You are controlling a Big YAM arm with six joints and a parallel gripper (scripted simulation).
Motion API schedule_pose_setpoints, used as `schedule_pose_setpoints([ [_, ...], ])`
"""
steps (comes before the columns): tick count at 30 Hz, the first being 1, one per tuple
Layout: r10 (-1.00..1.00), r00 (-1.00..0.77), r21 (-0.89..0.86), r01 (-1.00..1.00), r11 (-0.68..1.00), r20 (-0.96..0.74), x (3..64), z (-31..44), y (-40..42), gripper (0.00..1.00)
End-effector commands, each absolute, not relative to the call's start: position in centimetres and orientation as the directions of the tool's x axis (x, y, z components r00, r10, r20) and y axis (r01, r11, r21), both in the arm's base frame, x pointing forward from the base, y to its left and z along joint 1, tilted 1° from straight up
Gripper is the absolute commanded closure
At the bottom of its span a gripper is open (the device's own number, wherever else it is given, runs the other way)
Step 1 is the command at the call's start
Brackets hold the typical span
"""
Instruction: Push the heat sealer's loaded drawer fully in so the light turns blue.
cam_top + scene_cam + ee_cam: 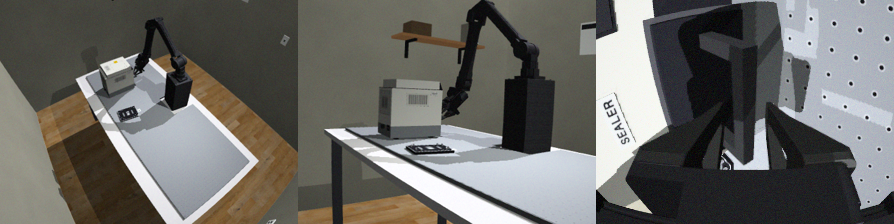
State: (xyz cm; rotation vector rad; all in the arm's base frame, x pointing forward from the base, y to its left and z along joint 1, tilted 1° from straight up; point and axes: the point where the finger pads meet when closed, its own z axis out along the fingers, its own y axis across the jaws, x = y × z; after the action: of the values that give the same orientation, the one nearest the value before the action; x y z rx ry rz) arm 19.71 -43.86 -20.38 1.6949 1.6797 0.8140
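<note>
The cream heat sealer (118, 80) (419, 117) stands upright at the far left of the table; its side with the SEALER label fills the left of the wrist view (638, 60). A dark grey drawer front (666, 65) stands beside it in the wrist view, with a dark bar handle (744, 80) across it. My gripper (135, 73) (443, 113) (744, 109) is at the sealer's drawer side, fingers partly open, one on each side of the handle, with gaps showing. The status light, the plate, the seal sheet and the sealing frame cannot be made out.
A flat black fixture (123, 116) (430, 150) with small upright parts lies on the grey mat (188, 158) (559, 185) in front of the sealer. My arm's black pedestal (177, 92) (527, 119) stands to the right. A wall shelf (435, 41) is behind.
</note>
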Motion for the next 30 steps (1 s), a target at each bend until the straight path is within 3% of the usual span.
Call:
schedule_pose_setpoints([
  [1,1.0,0.012,0.785,0.62,0.011,-0.024,18.7,-18.7,-44.8,0.7],
  [30,0.999,0.012,0.784,0.62,0.015,-0.029,15.4,-16.0,-44.9,0.7],
])
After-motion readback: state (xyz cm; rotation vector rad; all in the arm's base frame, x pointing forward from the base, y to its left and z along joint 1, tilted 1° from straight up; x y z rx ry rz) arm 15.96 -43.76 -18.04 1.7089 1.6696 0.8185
